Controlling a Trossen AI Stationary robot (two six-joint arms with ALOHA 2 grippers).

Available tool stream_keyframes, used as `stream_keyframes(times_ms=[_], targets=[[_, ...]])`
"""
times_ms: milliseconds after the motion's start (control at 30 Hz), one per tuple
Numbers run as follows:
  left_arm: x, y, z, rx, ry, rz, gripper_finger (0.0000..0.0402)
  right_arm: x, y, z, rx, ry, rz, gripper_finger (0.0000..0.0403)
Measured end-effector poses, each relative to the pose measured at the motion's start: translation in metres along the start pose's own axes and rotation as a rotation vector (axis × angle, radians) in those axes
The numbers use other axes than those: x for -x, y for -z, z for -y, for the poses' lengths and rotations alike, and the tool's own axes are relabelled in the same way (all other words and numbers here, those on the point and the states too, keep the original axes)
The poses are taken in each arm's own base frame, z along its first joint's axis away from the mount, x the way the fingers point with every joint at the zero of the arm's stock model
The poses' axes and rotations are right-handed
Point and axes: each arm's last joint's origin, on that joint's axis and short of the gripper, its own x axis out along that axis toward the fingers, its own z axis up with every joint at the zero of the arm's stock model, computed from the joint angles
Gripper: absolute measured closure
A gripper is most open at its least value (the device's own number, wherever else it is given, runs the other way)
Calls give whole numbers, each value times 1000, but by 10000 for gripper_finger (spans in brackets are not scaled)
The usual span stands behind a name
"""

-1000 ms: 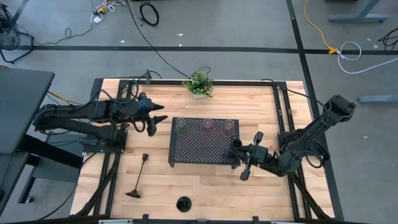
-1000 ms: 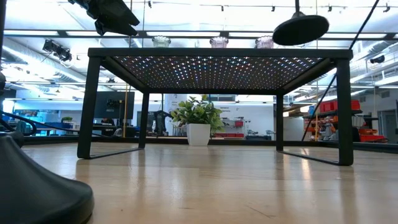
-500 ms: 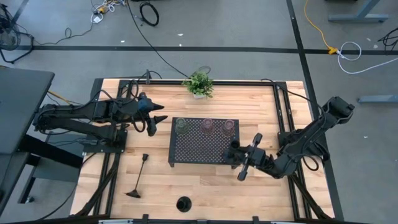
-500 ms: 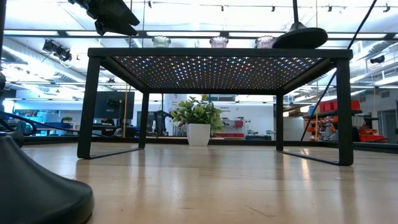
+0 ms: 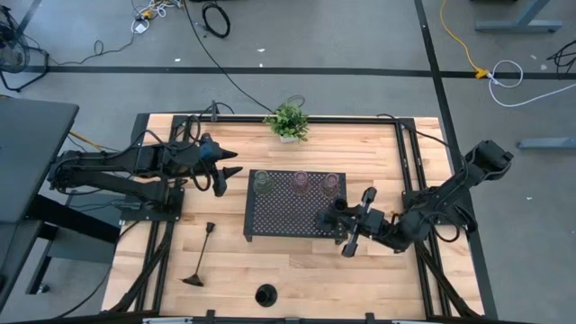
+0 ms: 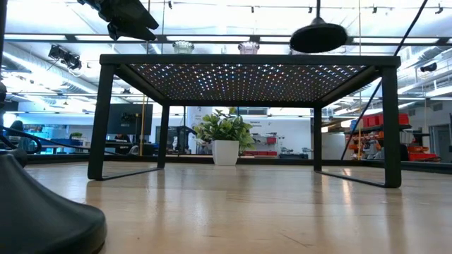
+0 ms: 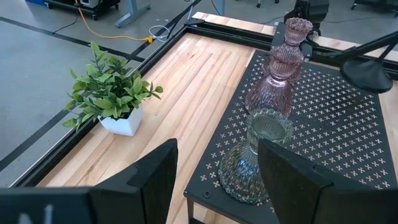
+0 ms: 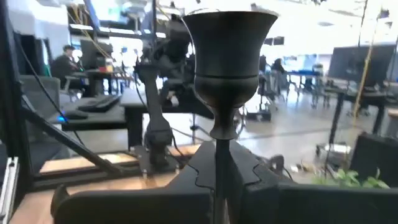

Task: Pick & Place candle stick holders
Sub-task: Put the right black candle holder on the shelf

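table (image 5: 297, 261): light wood, carrying everything here.
tray (image 5: 288, 216): black perforated stand; its near right corner lies just under the right claw's load.
plant (image 5: 287, 120): potted, at the far table edge, well away from both claws.
right claw (image 5: 358, 223): pinched on the stem of a tall black holder (image 8: 227, 56), carried over the tray's right front part. In the low view the holder's cone base (image 6: 318, 37) hangs above the tray top, apart from it.
key relation: the carried holder's long axis looks near upright, base down toward the tray. Free tray surface lies directly below and slightly leftward of the right claw, with the glass row beyond it. I judge a short descent would seat it.
left claw (image 5: 225, 173): waiting spread just off the tray's left edge.
glass holders: greenish (image 7: 254, 163) nearest the left claw, two pinkish (image 7: 278, 76) farther along the tray's back.
remaining black holders: a tall one lying on its side (image 5: 200, 259) and a squat one (image 5: 265, 294), nearer the left claw.
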Motion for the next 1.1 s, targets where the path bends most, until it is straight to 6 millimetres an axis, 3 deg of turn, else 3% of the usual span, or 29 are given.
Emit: stream_keyframes(times_ms=[200,433,1100], targets=[[0,0,0,14,1,-1,177,8,12,7,-4,60,4,401],[0,0,0,10,-1,0,177,19,9,1,-18,32,2,401],[0,0,0,17,-2,0,177,10,27,7,-41,0,-39,401]])
